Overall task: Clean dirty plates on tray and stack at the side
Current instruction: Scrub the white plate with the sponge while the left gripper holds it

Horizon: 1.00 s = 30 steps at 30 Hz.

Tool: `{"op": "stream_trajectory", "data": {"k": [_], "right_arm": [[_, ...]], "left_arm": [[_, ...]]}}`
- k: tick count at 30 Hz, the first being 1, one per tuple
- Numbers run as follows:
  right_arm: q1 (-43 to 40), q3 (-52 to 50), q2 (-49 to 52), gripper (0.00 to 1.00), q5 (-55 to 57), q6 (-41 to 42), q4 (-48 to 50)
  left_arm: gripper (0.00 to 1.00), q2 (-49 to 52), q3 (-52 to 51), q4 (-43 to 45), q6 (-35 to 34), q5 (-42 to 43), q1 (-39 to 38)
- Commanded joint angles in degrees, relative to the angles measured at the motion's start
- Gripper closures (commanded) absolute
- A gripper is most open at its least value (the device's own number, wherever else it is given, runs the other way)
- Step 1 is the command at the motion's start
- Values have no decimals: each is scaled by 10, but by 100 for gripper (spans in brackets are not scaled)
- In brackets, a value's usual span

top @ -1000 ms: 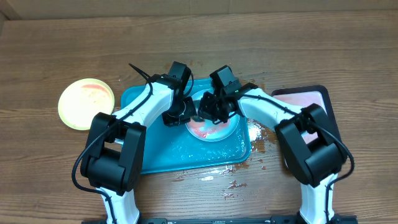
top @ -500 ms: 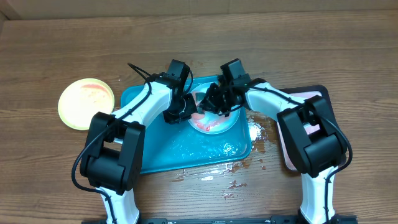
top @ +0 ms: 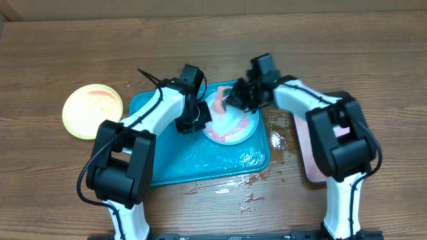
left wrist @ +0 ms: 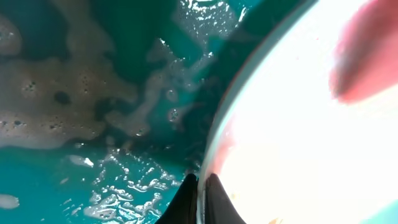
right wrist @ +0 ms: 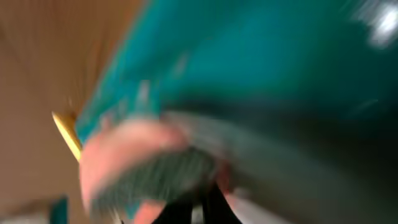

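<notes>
A light blue plate (top: 232,125) smeared with red sauce lies on the teal tray (top: 167,157). My left gripper (top: 200,122) is shut on the plate's left rim; in the left wrist view its fingertips (left wrist: 189,202) pinch the edge of the plate (left wrist: 298,124) over the foamy tray (left wrist: 93,62). My right gripper (top: 233,99) is at the plate's far edge, shut on a pink sponge (top: 220,101). The right wrist view is blurred, showing the sponge (right wrist: 124,155) pink with a greenish face. A yellow-green plate (top: 92,111) with sauce streaks rests on the table left of the tray.
A black-rimmed tray with a pinkish inside (top: 337,103) sits at the right, largely under my right arm. Water and suds lie splashed on the wood in front of the teal tray (top: 250,197) and beside its right edge (top: 277,140).
My right gripper has swept the sponge from the middle of the blue plate towards its far edge. The left gripper has kept its hold on the rim without moving.
</notes>
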Motion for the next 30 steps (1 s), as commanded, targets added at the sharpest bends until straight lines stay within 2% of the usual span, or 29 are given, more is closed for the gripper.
{"op": "stream_trajectory", "data": {"k": [1,9,14,19,25,30], "right_arm": [[-43,28,28,96,110,-31,-1],[-25,49,28,96,127,-125,-52],[24,49,28,96,49,-217,-58],[58,49,28,96,5,-219,-84],[49,49,28,96,-26,-236,-112],[8,51,22,96,59,-229,-198]], "left_arm": [[96,26,-27,-28,2,-49,5],[96,26,-27,-25,2,-51,5],[96,26,-27,-22,3,-51,5],[95,26,-27,-17,3,-50,5],[95,26,-27,-17,0,-50,5],[96,26,-27,-17,-3,-49,5]]}}
